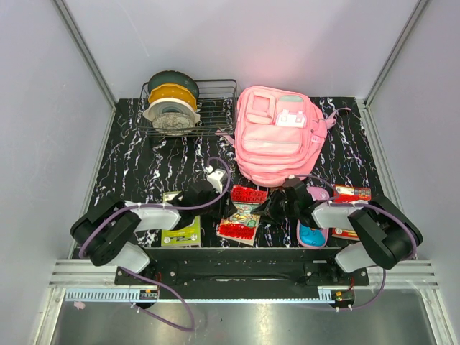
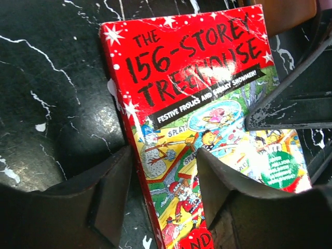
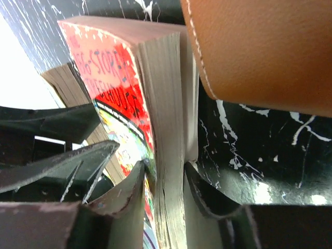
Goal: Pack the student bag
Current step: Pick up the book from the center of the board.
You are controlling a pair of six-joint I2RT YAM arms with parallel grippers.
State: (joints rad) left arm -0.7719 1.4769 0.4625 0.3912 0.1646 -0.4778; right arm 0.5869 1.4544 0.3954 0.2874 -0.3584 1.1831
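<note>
Two right fingers (image 3: 124, 207) pinch the book (image 3: 161, 114), bag (image 1: 277, 136) beyond.

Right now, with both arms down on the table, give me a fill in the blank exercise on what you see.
The student bag is coloured ____.
The book is titled The 156-Storey ____.
The right gripper clamps the page edge of the ____.
Missing words: pink; Treehouse; book.
</note>
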